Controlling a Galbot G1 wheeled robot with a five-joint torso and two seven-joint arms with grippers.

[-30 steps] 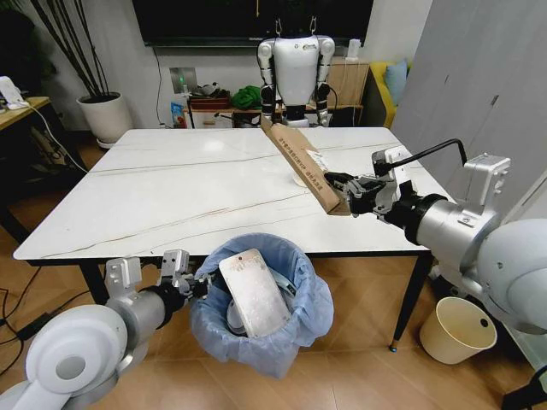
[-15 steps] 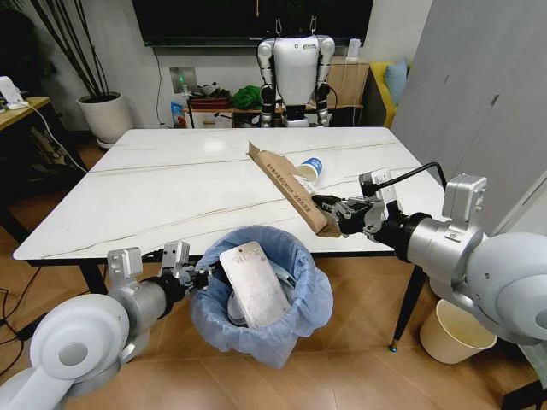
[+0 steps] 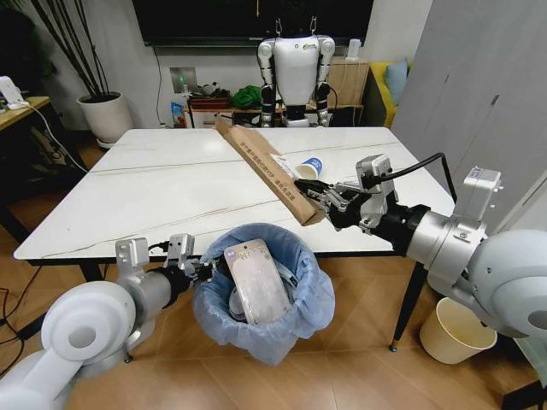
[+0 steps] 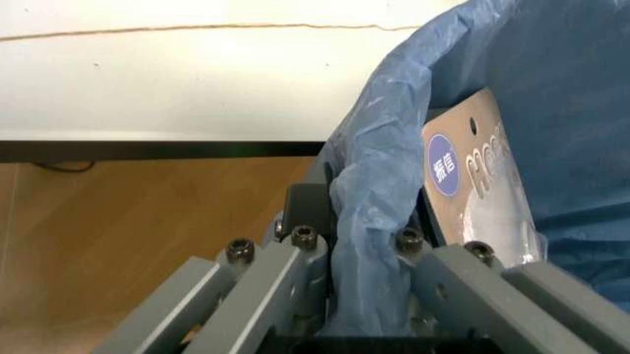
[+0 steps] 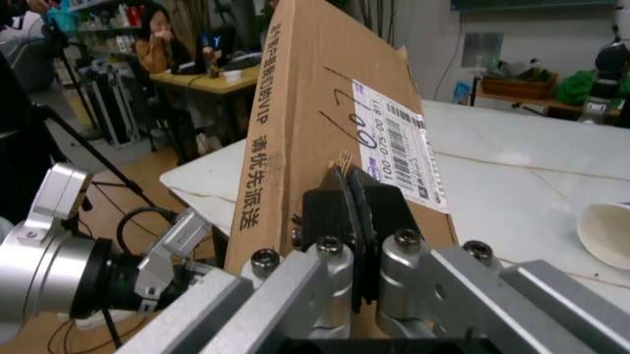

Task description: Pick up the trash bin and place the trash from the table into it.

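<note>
Nearest to me, my left gripper (image 3: pixel 190 266) has its fingers (image 4: pixel 295 273) pinched on the rim of the trash bin (image 3: pixel 295 316), with the light blue bag (image 4: pixel 379 221) bunched between them. I judge I hold it there, just below the table's near edge, so the mouth sits open under whatever comes off the top. A flat silvery packet (image 3: pixel 255 286) leans upright inside the bin, just past the fingers.

A little farther, my right gripper (image 3: pixel 326 202) is over the near edge of the table (image 3: pixel 171 188), its fingers (image 5: pixel 359 214) clamped on the lower end of the flat brown cardboard box (image 3: pixel 265 166). The box slants up and away from the fingers over the table. Its held end is nearly over the bin's mouth, so I reckon it is gripped by one end to slide in lengthwise. It has not gone in yet.

Beyond the box, a white blue-rimmed paper cup (image 3: pixel 309 165) lies on its side on the table, well apart from either set of fingers.
</note>
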